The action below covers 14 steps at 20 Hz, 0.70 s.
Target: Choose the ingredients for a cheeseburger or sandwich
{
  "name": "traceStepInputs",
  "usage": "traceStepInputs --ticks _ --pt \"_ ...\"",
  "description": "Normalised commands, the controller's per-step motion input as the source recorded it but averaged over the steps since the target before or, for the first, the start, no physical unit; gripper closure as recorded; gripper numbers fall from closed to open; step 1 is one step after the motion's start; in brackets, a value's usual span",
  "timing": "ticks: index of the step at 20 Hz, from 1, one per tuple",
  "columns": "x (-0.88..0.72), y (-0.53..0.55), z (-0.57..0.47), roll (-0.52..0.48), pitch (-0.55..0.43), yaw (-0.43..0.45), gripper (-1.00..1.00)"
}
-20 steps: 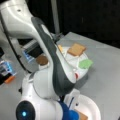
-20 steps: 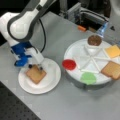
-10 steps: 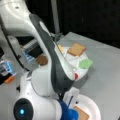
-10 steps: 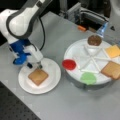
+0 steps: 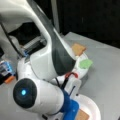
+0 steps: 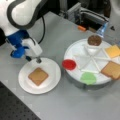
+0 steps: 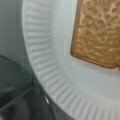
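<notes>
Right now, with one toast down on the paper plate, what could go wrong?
1. The hand hovers well above the paper plate's rim; a move back down might nudge the plate and shift the toast square.
2. The red disc lies at the divided tray's edge, facing the plate; an arm pass could knock it off.
3. The patty sits raised at the tray's far side, so a low reach might clip it.

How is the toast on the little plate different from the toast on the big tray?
The toast on the paper plate lies alone in the middle of its plate, close to the gripper. The toast on the tray sits in one wedge of the divided tray, with other food pieces in neighbouring wedges. Both are flat brown squares.
</notes>
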Motion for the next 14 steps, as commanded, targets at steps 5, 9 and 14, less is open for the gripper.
traceStepInputs --ticks 5,9,14 --pt "-0.13 0.35 0.08 -0.392 0.046 -0.077 -1.0" --pt "-0.36 0.45 0.04 -0.513 -0.039 -0.166 -1.0" --pt "-0.7 0.72 0.25 -0.437 -0.035 -0.263 -1.0"
